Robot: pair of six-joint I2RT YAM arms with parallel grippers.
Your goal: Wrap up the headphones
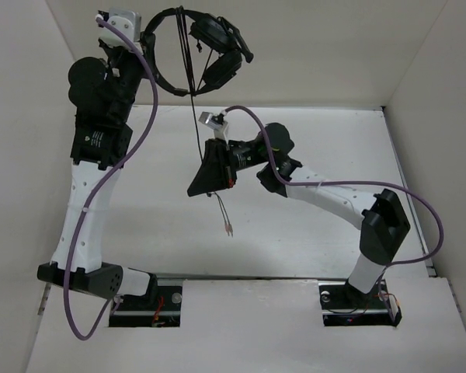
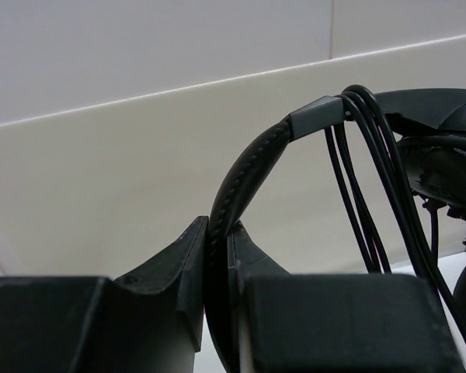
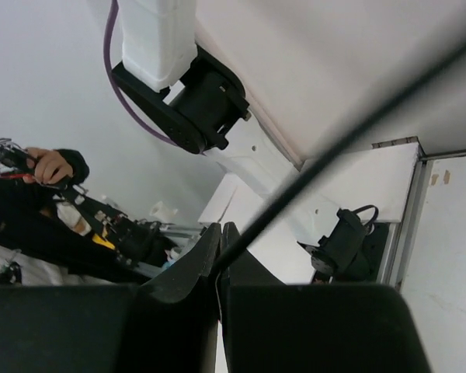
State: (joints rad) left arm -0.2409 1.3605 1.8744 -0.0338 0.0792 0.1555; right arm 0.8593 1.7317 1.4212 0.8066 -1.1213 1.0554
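The black headphones hang in the air at the back, held by the band. My left gripper is shut on the padded band, which sits squeezed between the fingers. The thin black cable is looped several times over the band beside the earcups. From there it runs down to my right gripper, which is shut on the cable. The free end hangs below it, ending in small coloured plugs over the table.
White walls enclose the white table on three sides. The purple arm cables loop beside both arms. In the right wrist view the left arm rises ahead, and a person is beyond the table edge.
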